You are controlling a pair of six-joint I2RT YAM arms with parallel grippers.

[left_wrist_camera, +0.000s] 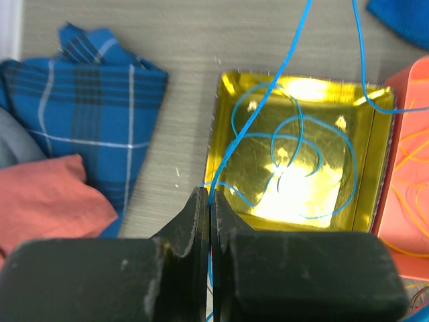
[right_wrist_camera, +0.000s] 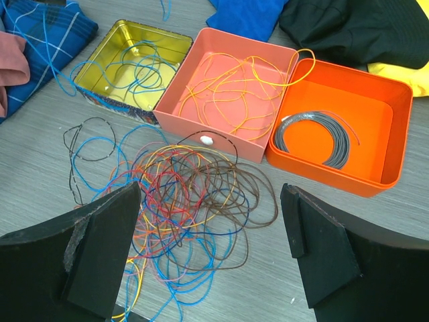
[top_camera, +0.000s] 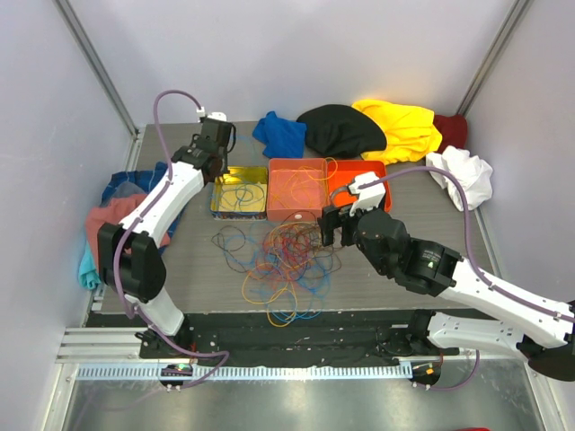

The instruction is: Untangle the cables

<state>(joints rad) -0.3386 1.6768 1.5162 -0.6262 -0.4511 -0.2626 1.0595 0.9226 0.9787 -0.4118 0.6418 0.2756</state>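
**Grey tabletop: 2 arms split over 1 knot of wire**

On the tabletop [top_camera: 189, 269], the left hand [left_wrist_camera: 210, 201] is pinched tight on a blue cable [left_wrist_camera: 275, 79] at the yellow tin [top_camera: 215, 193], the strand running lengthwise across it. The tangled cables [top_camera: 283, 260] lie just in front of the tin, directly under the wide-spread right hand [right_wrist_camera: 211, 194], the nearer arm.
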